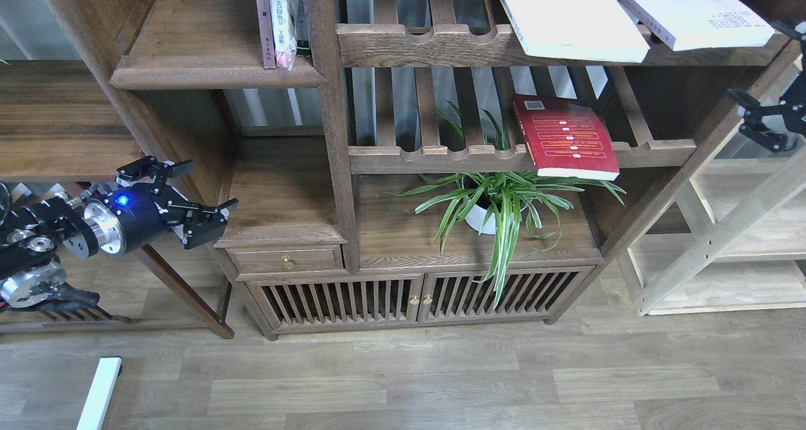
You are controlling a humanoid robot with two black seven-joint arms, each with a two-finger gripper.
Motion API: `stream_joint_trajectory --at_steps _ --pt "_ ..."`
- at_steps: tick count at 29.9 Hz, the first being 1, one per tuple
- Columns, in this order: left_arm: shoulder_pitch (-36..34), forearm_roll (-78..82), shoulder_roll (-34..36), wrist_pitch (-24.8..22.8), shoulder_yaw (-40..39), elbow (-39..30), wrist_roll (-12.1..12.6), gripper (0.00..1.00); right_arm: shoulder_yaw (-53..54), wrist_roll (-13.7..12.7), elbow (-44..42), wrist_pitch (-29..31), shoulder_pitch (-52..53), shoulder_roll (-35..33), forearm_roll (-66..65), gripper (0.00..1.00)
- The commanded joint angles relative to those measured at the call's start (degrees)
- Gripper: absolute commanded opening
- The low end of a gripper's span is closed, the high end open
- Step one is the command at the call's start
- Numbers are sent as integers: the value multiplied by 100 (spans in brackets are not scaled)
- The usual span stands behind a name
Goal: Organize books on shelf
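- Standing upright at the right end of the shelf (208, 71), a solid dark-brown board at upper left, were a few slim books (281, 21), leaning against the bookcase post.
- Lying flat on the upper slatted rack (403, 43) were two pale books: a white book (567, 17) and, just right of it, a lavender-white book (689, 8), both overhanging the front rail.
- Resting tilted on the lower slatted rack (441, 156) was a red book (565, 137) with yellow text bands, its lower edge past the rail.
- A potted plant (497, 200) with striped green leaves stood on the board below, under the red book.
- The left gripper (201, 184) hung at left, beside the drawer unit (283, 228), fingers spread apart and holding nothing.
- The right gripper (765, 118) showed at the right edge, dark and partly cut off; its fingers were spread apart.
- A pale pine rack (724, 241) stood to the right of the bookcase.
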Motion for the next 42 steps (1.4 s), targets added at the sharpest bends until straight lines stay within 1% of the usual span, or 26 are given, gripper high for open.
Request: stream_joint_trajectory --at_steps 1,6,10,13,17,22,25,28,31,36,39,42 --pt "16 0 41 9 0 4 0 100 -19 -97 -109 0 81 223 -88 100" --pt "24 0 129 9 -9 4 -9 100 -28 -114 -391 286 257 417 -97 100" --pt "16 0 191 0 -26 13 -17 100 -28 -106 -776 339 328 645 -228 100" --pt "16 0 243 0 -26 13 -18 100 -28 -106 -1058 497 337 777 -431 100" --pt "24 0 296 0 -26 13 -70 100 -28 -106 -1226 542 389 891 -475 99" --pt "24 0 305 0 -26 21 -79 100 -28 -53 -1402 603 565 1014 -502 93" --pt "33 0 305 0 -26 30 -79 100 -19 -53 -1411 612 644 1023 -502 92" --pt "24 0 305 0 -26 39 -79 100 -19 -62 -1402 621 679 1024 -484 88" --pt "33 0 296 0 -26 83 -79 100 -28 -62 -1393 647 697 1023 -475 83" --pt "33 0 296 0 -70 162 -88 100 -19 -71 -1375 884 741 980 -475 74" --pt "33 0 288 0 -70 188 -88 100 -10 -35 -1375 1016 741 953 -449 64" --pt "33 0 270 0 -70 197 -97 100 7 -18 -1375 1227 741 962 -449 50"
